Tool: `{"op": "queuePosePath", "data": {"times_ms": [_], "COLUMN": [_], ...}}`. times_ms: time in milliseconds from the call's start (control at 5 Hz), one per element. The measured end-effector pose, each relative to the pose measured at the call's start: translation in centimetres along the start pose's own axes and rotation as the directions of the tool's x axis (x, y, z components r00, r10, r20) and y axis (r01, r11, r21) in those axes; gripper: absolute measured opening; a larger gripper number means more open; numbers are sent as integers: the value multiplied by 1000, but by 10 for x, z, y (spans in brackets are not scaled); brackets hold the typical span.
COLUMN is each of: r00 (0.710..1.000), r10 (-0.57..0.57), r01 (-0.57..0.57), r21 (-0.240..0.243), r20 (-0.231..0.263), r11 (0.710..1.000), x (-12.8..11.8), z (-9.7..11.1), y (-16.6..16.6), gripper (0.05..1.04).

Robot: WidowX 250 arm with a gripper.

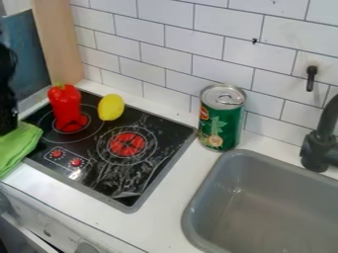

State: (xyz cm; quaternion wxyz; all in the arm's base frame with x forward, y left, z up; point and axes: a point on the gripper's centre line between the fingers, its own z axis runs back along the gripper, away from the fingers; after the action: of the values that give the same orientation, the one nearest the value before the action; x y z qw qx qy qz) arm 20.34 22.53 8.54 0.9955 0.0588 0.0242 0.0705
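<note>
Claw [8,126] hangs nr grn cloth [20,144]

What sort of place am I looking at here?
Most likely a kitchen corner, perhaps a toy one: there is a black stove, a gray sink with a faucet, and white wall tiles.

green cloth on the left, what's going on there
The robot's gripper is at the view's left edge, right by the green cloth beside the stove; whether it grips it, I can't tell. A red pepper and a lemon are on the stove; a green can stands between stove and sink.
</note>
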Motion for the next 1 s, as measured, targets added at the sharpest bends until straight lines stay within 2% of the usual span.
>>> {"op": "queuePosePath", "data": {"times_ms": [200,400,600,800,1000], "r00": [998,999,996,996,997], "r10": [24,6,-16,-26,-45], "r01": [-25,-7,10,18,38], "r21": [-7,-30,-78,-84,-114], "r20": [-60,-54,-84,-87,-61], "r11": [1000,1000,997,996,993], "x": [-7,-5,-6,-4,2], "z": [-15,-31,-52,-58,-58], "y": [8,11,7,8,5], "gripper": [1005,1005,1005,1005,1005]}}
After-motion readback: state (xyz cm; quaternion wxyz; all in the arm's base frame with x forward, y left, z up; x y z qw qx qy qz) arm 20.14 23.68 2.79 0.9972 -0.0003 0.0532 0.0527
